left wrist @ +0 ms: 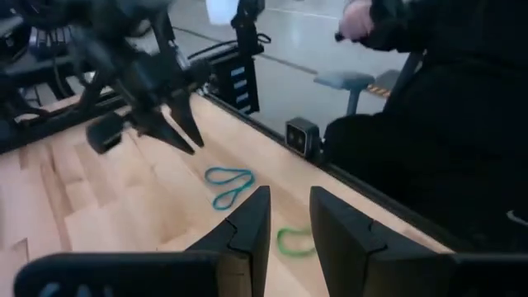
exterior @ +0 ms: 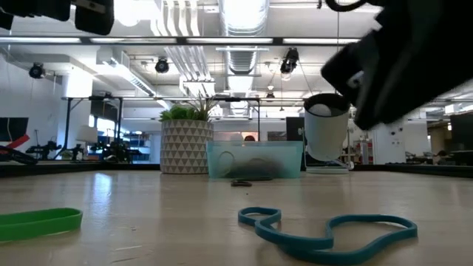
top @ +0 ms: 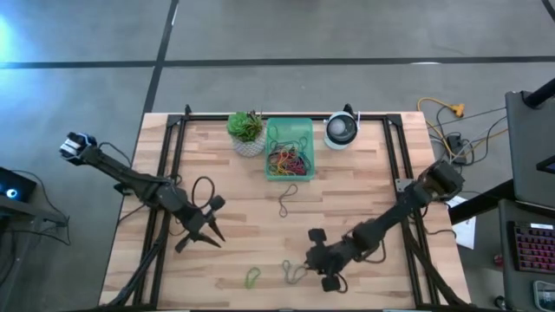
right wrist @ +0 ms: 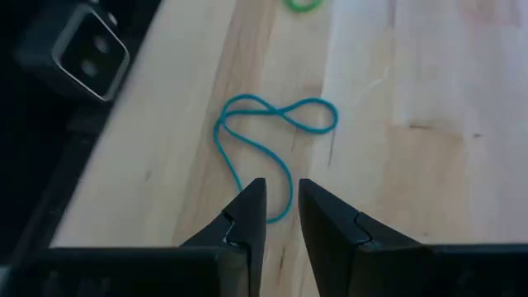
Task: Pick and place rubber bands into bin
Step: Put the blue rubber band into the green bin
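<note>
Right hand (right wrist: 276, 206), fingers slightly apart, straddles the near end of the teal rubber band (right wrist: 272, 136) at the surface's front edge. The twisted loop's long axis runs away from the fingers. Advise lowering fully before closing. The bin (top: 289, 147) sits at the far edge.

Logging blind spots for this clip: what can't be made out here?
- Contents of the translucent mint-green plastic bin: a tangled pile in the high view, bands uncountable.
- Right claw over the thin teal rubber band: exact height unclear.
- Low view: the blurred dark right claw blocks part of the white cup.
</note>
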